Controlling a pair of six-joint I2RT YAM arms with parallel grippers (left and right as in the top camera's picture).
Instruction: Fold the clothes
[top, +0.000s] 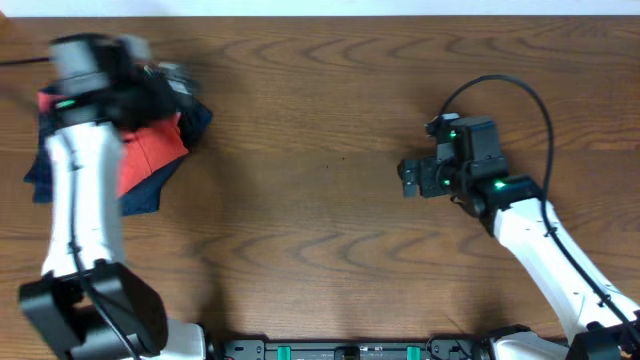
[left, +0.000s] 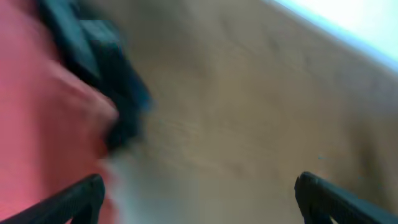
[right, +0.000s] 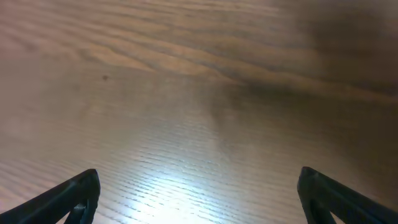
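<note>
Left tool (left: 199, 196), spread wide, at edge of red-orange T-shirt (left: 37, 124)

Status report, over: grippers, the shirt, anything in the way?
Left gripper open, blurred, nothing between its fingers. Right gripper open over table. Red-orange T-shirt folded, lying flat. Navy garment under it.

A navy garment (top: 148, 196) lies on the wooden table (top: 320, 170).

Table (top: 320, 150): dark brown wood-grain top, by which nearly the whole overhead view is filled. Pale strip (top: 400, 6): seen beyond the far edge; what it is cannot be told. Light: a soft white glare (right: 180, 186) is thrown on the tabletop in the right wrist view.
</note>
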